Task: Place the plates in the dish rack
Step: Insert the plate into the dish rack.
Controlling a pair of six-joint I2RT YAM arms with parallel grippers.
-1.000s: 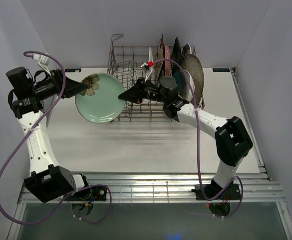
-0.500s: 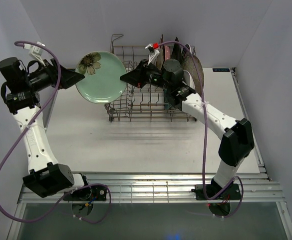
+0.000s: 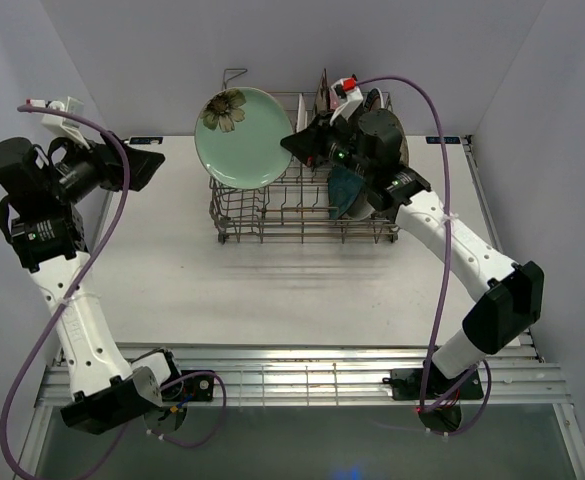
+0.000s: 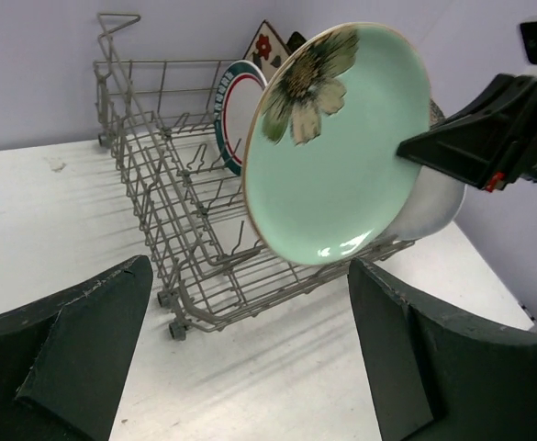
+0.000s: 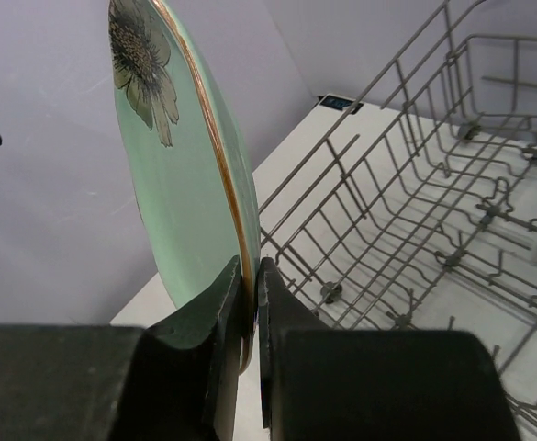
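The right gripper (image 3: 297,146) is clamped on the pale green flower plate (image 3: 237,135), held upright above the 10 o'clock corner of the dish rack (image 3: 272,215). The left gripper (image 3: 150,162), at 9 o'clock, is wide apart and empty. Several plates (image 3: 345,190) stand at 3 o'clock; this one awaits slotting.

We count one dish rack (image 3: 272,210), two grippers — left gripper (image 3: 150,165), right gripper (image 3: 294,143) — and one pale green plate (image 3: 237,122) above the rack's left end; plates (image 4: 231,119) at its right end overlap beyond counting.
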